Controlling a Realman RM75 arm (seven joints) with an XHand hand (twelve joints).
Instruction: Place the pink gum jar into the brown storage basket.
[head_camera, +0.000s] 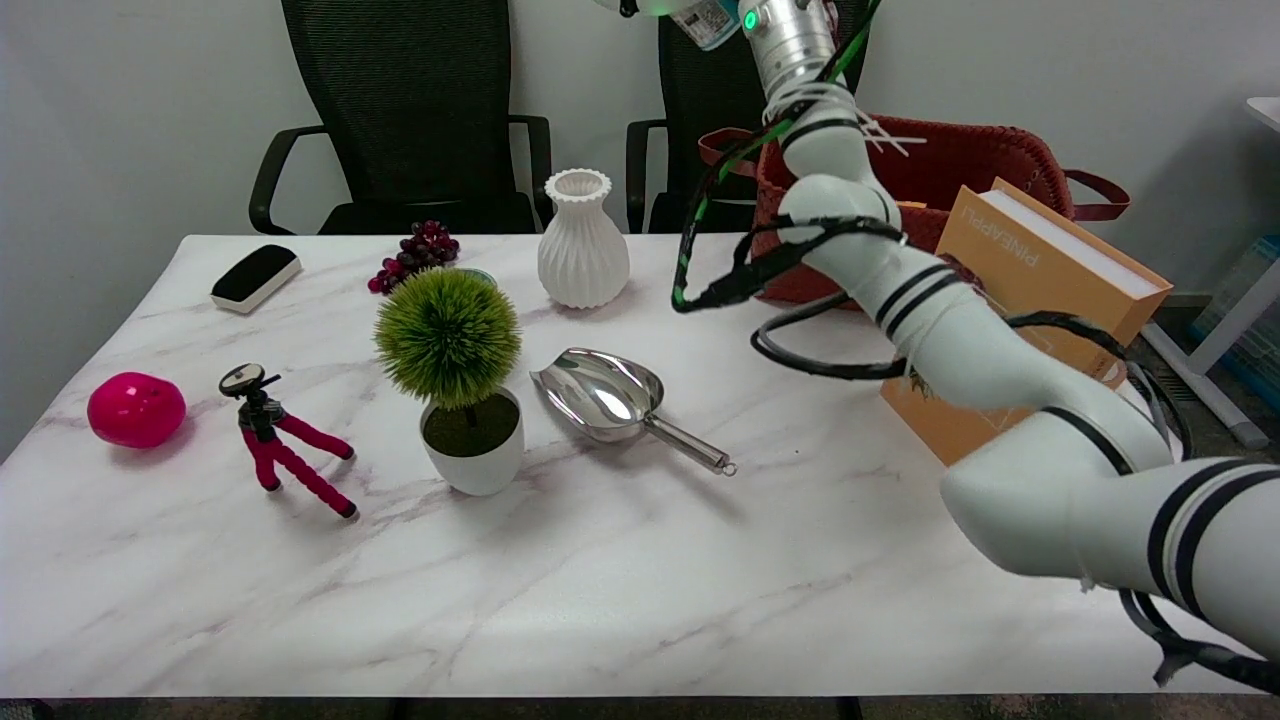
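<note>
The pink gum jar (135, 408), a round magenta container, lies on the marble table (600, 600) near its left edge. At the far right of the table stands the brown woven storage basket (985, 160) with its handles. My right arm (900, 290) rises from the lower right, passes in front of the basket and leaves the picture at the top edge. Its hand is out of view above the frame. Only a bit of white, labelled casing (705, 20) shows at the top edge beside the wrist. The jar is far from the arm, with nothing touching it.
An orange box (1040, 290) leans by the basket behind the arm. A steel scoop (610, 395), potted green plant (455, 380), pink mini tripod (280, 440), white vase (582, 240), grapes (415, 255) and a black-and-white eraser (255, 277) stand between jar and basket. Two chairs stand behind.
</note>
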